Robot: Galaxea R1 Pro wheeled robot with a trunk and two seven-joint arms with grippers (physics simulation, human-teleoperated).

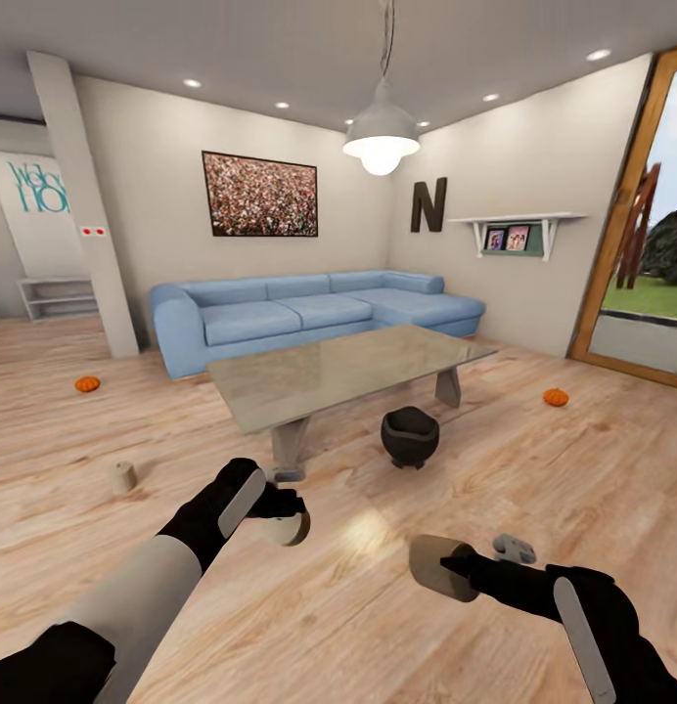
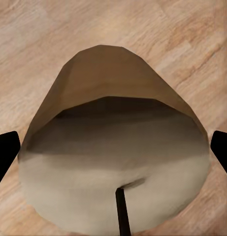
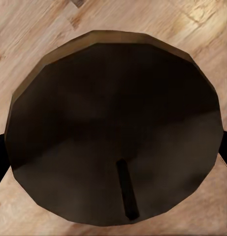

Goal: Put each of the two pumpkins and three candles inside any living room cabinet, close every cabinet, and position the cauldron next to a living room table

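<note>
Two arms reaching forward and low, black at wrist and gripper, pale grey on the left forearm. Left arm coming up from the lower left corner of the head view, left gripper turned inward, fingers closed around a candle. Right arm entering from the lower right corner, right gripper pointing to the left, clamped on a second candle. In both wrist views, black fingertips pressing on either side of the candle.
</note>
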